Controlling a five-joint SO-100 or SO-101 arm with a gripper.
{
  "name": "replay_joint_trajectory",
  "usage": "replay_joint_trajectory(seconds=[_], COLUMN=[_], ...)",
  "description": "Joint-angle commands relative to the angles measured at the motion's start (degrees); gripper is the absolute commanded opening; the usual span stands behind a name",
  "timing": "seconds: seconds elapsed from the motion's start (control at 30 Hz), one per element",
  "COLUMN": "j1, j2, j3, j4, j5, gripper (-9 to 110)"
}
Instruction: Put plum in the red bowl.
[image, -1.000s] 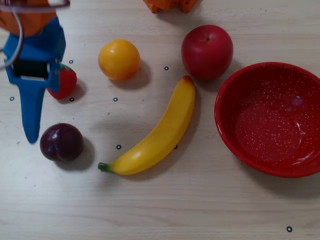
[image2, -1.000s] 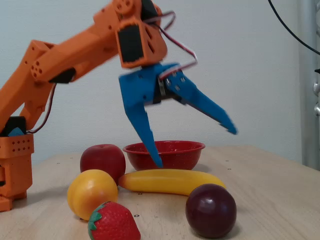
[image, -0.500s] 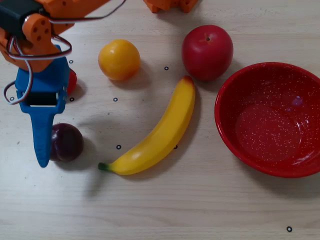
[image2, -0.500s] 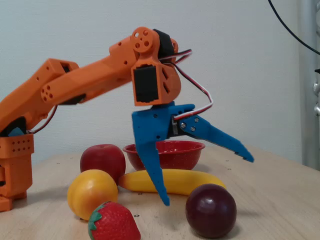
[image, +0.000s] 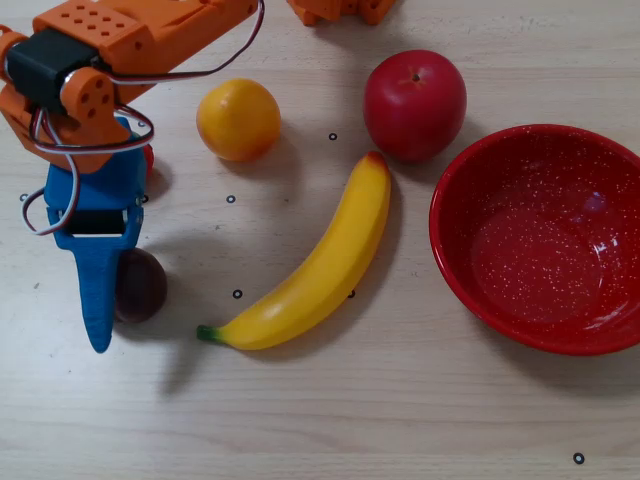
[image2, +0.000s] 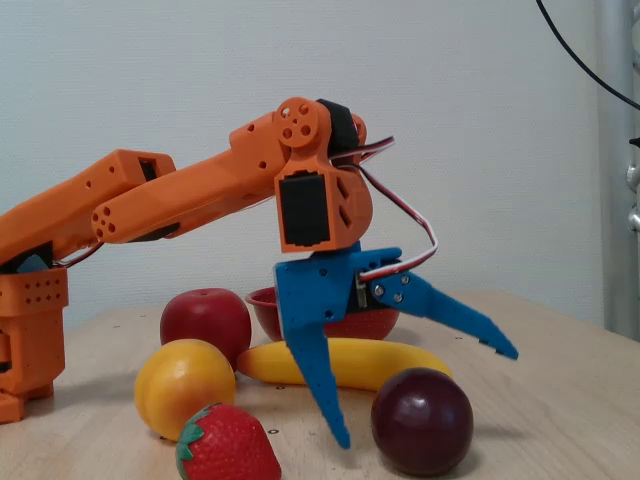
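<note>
The plum (image: 146, 285) is a small dark maroon ball at the lower left of the overhead view, half covered by my blue gripper (image: 100, 295). In the fixed view the plum (image2: 422, 420) rests on the table at the front right. My gripper (image2: 426, 398) stands open over it: one finger points down to the table just left of the plum, the other reaches out above its right side. Neither finger visibly touches it. The red bowl (image: 480, 200) is empty at the right edge of the overhead view, and the red bowl (image2: 262, 308) is partly hidden behind the gripper in the fixed view.
A banana (image: 320, 265) lies diagonally between plum and bowl. An apple (image: 414, 105) and an orange (image: 238, 120) sit farther back. A strawberry (image2: 228, 445) lies near the front in the fixed view, mostly under the arm from overhead. The arm's base (image2: 30, 340) stands at the left.
The arm has stretched out and the open gripper has come down from above the strawberry to straddle the plum. The fruit and the bowl have not moved.
</note>
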Motion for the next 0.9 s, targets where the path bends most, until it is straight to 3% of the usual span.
replay_joint_trajectory(seconds=[0.0,0.87], j1=[2.11,1.76], j2=[2.72,-0.79], j3=[-4.57,-4.92], j4=[4.13,-4.57], j5=[0.44,-0.35], gripper=[58,58])
